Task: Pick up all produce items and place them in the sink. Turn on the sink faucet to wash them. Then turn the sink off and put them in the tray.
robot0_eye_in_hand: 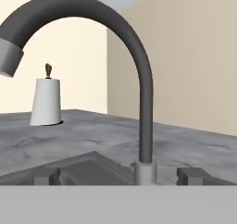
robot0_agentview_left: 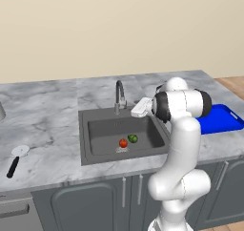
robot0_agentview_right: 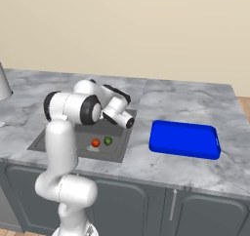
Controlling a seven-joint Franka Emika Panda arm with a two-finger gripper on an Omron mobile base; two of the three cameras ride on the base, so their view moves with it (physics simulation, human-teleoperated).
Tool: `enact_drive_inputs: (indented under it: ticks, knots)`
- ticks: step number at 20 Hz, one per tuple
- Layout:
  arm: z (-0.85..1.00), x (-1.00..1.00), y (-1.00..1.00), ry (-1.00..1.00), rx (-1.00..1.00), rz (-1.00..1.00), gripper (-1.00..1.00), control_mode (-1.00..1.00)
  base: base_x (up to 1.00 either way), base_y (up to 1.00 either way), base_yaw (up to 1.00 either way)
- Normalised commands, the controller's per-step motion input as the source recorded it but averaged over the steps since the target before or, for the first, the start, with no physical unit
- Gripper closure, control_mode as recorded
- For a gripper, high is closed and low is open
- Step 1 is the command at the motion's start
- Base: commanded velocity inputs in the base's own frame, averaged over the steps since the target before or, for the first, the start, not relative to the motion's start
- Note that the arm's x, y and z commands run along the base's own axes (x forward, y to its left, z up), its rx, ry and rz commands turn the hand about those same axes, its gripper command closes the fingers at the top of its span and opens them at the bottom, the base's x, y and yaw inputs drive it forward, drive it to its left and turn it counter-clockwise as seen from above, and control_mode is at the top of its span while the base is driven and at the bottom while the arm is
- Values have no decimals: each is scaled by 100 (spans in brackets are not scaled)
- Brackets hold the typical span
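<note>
Resting already in the sink [robot0_agentview_left: 95, 130] on the tabletop [robot0_agentview_left: 43, 115], both produce items [robot0_agentview_left: 127, 141] await washing, the tray [robot0_agentview_right: 184, 140] lies bare, and the jaws, wide open and empty, face the sink faucet [robot0_eye_in_hand: 139, 70].

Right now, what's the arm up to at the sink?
Both produce items, the red-orange one and the green one, already lie in the sink. The gripper is open, holds nothing, and points at the base of the faucet, seemingly lining up to turn the water on. No water is visible. The blue tray sits on the counter right of the sink. A black-handled utensil lies to the sink's left.
</note>
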Motion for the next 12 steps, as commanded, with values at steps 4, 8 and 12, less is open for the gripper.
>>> enact_drive_inputs:
  ticks: [4,8,12]
  knots:
    - [-20,33,0,0,-5,0,-100,-100,0,0,0]
    - [-17,36,0,0,-4,0,-100,-100,0,0,0]
    - [-14,37,0,0,-3,0,-100,-100,0,0,0]
